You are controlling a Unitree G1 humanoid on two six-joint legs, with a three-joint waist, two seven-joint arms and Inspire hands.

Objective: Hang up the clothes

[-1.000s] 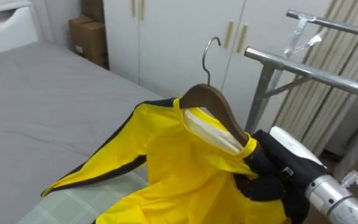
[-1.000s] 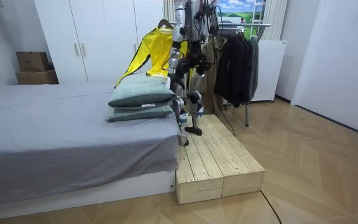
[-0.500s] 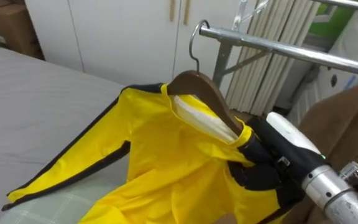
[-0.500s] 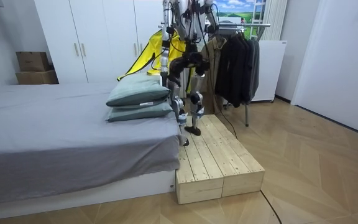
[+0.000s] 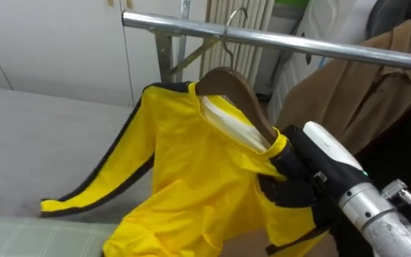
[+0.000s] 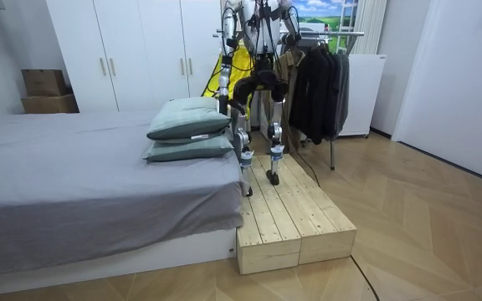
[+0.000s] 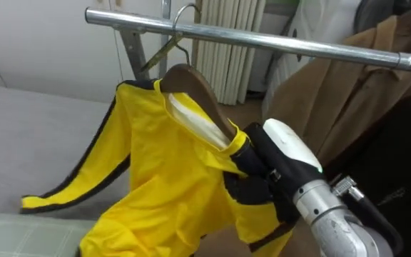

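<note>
Light, limp and likely slippery, the yellow jacket [image 5: 191,171] rides its stiff wooden hanger [image 5: 242,96] just below the rail [image 5: 298,44], best gripped where the right hand [image 5: 295,193] clamps the hanger's cloth-covered right shoulder.

The jacket [image 5: 191,171] sits on its hanger [image 5: 228,77] before the rail [image 5: 320,47]

White wardrobe [image 6: 132,50] along the back wall, cardboard boxes [image 6: 47,90] beside it. Grey-sheeted bed [image 6: 74,192] on the room view's left, two pillows [image 6: 189,130] at its edge, a wooden platform [image 6: 295,217] alongside on the wood floor [image 6: 425,242].
</note>
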